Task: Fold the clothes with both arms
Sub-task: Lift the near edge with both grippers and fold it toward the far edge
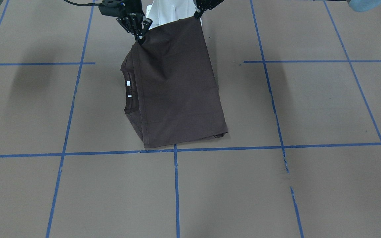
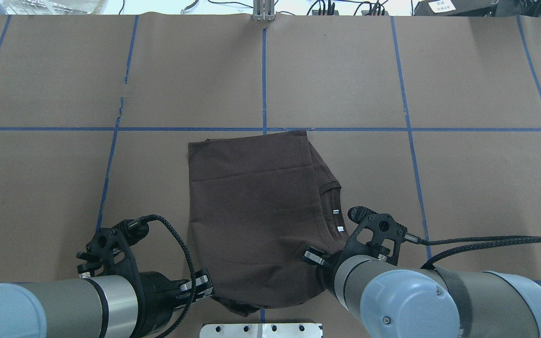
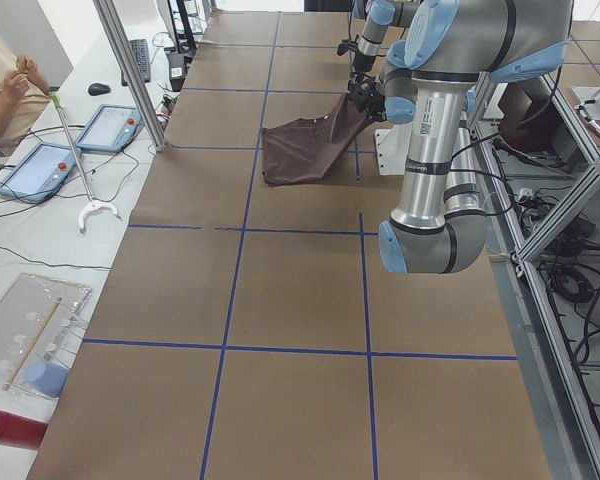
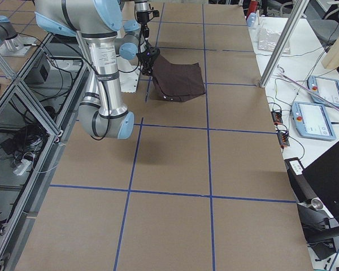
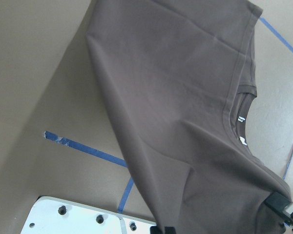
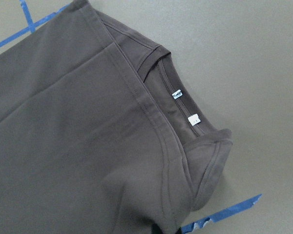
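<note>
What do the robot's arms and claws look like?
The left arm and right arm are fat grey tubes with light-blue caps at the joints. Black braided cables run to the black two-finger left gripper and right gripper. Each arm wears a white barcode sticker.

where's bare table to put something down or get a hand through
Bare table lies beyond the tape line at the far edge of the T-shirt, plus wide patches on either side of it. It is crowded at the near edge: the left gripper and right gripper pinch the shirt's corners by the base plate.
</note>
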{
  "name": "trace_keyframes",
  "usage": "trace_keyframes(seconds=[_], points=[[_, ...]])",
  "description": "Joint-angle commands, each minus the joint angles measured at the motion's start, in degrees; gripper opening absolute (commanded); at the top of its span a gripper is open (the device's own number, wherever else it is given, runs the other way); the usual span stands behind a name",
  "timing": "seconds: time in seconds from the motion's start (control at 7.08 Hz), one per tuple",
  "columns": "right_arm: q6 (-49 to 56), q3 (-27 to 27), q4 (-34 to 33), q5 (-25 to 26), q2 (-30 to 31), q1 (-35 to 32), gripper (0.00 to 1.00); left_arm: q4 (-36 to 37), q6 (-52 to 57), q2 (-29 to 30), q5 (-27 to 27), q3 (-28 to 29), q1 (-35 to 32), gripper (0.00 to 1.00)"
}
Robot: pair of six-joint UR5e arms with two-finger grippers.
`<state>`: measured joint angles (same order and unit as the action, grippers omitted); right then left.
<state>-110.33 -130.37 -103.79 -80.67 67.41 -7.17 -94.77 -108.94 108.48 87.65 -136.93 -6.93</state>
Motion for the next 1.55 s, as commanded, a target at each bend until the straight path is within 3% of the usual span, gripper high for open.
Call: trace_keyframes(seconds=[0.0,0.28,0.71,1.13,1.41], points=[[1.0,6.6,0.3,-0.1,-4.4,-4.2,0.0,0.4,6.7,0.9,0.6,2.6,-5.6,0.0],[3.4,12.6,0.3,-0.4,-9.0,-9.5,0.0,0.2,11.7,2.6,2.2,6.9,-12.4,0.0],[5.5,23.1,11.4,-0.6,-11.0,-13.7,0.0,-1.5,16.0,7.3,2.2,17.7,-18.5,0.0],[7.4,32.1,11.9,-1.9,-16.3,-16.6,0.0,-11.8,19.3,7.5,2.1,29.5,-22.0,0.0],[8.5,38.5,20.3,-1.9,-16.5,-17.9,0.0,-15.2,19.6,7.5,2.1,33.5,-22.4,0.0]])
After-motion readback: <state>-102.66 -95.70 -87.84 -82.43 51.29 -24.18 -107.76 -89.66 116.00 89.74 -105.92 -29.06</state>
